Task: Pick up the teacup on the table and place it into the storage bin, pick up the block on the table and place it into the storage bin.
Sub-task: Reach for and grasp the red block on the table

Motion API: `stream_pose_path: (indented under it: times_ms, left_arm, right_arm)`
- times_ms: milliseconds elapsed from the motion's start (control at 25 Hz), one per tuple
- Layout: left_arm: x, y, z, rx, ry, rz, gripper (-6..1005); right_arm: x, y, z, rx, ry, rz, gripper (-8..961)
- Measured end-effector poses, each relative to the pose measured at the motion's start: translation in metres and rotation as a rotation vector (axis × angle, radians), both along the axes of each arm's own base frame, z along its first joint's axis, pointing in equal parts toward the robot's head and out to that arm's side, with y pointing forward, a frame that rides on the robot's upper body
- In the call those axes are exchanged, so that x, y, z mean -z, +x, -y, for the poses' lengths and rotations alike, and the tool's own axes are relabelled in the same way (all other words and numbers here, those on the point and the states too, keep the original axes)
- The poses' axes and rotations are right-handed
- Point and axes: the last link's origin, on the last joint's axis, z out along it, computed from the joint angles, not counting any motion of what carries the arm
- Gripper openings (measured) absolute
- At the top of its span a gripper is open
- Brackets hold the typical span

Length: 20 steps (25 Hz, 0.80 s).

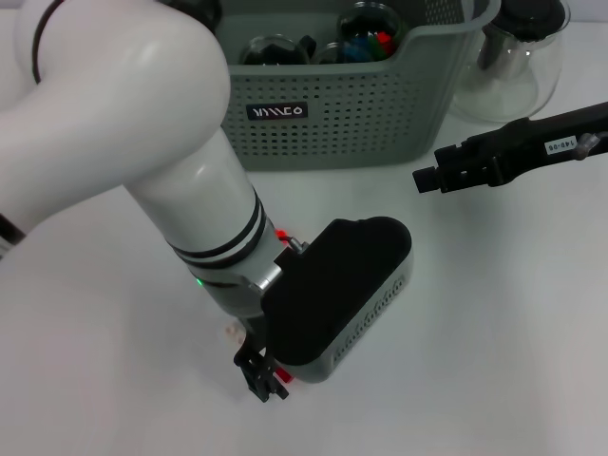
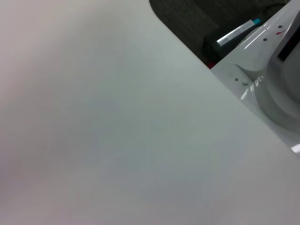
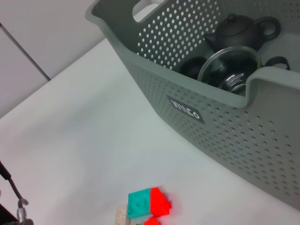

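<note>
The block, a cluster of teal, red and pale bricks, lies on the white bench in the right wrist view; in the head view only a small red and pale part of it shows, directly at the tip of the left claw. The left claw is lowered to the bench surface at the block, and whether its fingers are spread or pinching the block cannot be told, since the black wrist housing covers most of it. The storage bin stands on the bench beyond the left claw; it holds a dark teapot, a glass cup and coloured pieces. The right claw hovers above the bench, near the bin's front corner and well apart from the block, fingers partly open and holding nothing. A clear glass jug stands just beside the bin, beyond the right claw.
</note>
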Motion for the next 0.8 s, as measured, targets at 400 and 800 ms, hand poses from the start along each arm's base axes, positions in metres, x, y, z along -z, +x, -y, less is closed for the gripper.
stream_pose_path:
  times_ms: [400,800]
  left_arm:
    - [0.0056,-0.0027,-0.0035,0.014,0.007,-0.010,825]
    - [0.0100,-0.0077,-0.0048,0.010,0.012,-0.013,824]
  right_arm:
    - [0.0011,0.0021,-0.0003,0.007,0.003,0.004,656]
    - [0.0038,0.0047,0.0004,0.014,-0.003,0.000,656]
